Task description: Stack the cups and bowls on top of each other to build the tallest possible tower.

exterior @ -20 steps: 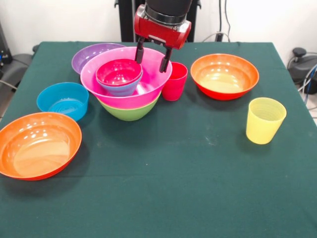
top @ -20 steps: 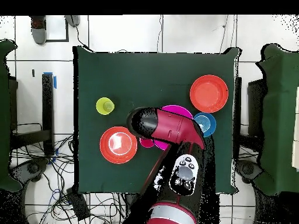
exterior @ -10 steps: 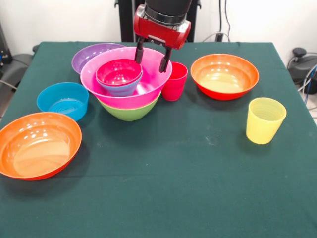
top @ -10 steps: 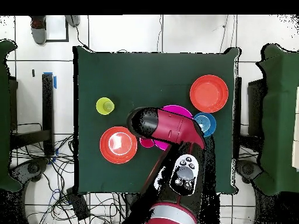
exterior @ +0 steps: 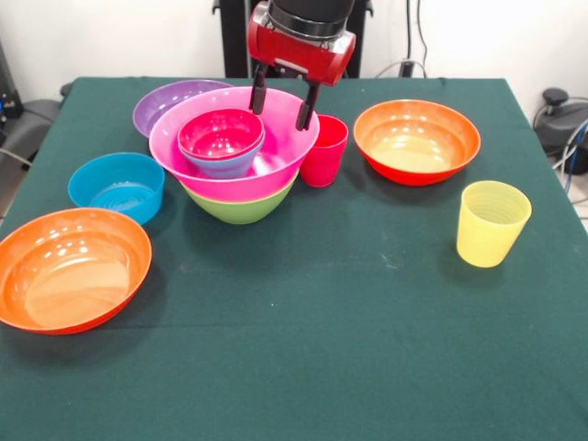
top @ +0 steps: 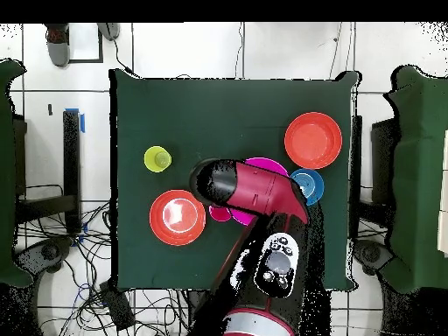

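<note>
The tower stands at the table's back left: a green bowl (exterior: pixel 241 208) at the bottom, the big pink bowl (exterior: pixel 280 161) in it, then a small blue bowl (exterior: pixel 227 165) holding the small red-pink bowl (exterior: pixel 219 134). My gripper (exterior: pixel 281 107) hangs open and empty just above the pink bowl's far right rim. The red cup (exterior: pixel 323 152) stands upright against the tower's right side. The yellow cup (exterior: pixel 491 223) stands upright at the right. In the overhead view my arm (top: pixel 249 192) covers most of the tower; the pink bowl's edge (top: pixel 265 164) shows.
An orange bowl (exterior: pixel 416 140) sits at the back right, another orange bowl (exterior: pixel 69 268) at the front left. A blue bowl (exterior: pixel 117 186) lies left of the tower and a purple bowl (exterior: pixel 165 103) behind it.
My gripper has risen slightly above the pink bowl, still open. The bowls and cups have not moved.
</note>
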Action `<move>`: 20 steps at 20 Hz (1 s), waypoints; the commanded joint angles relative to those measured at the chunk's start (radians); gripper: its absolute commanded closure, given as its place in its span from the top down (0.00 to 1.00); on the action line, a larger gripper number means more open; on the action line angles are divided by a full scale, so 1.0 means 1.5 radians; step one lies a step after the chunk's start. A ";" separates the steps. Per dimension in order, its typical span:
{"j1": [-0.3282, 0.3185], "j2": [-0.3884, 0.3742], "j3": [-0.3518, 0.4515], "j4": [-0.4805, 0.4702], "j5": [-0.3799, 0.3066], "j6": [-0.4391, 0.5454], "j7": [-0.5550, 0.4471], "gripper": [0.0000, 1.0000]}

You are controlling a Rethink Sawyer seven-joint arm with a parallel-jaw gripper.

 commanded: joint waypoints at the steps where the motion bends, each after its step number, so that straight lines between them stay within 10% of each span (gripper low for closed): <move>1: 0.011 -0.004 0.052 -0.053 -0.019 0.077 0.044 1.00; 20: 0.021 0.054 0.061 -0.145 0.004 0.099 0.089 1.00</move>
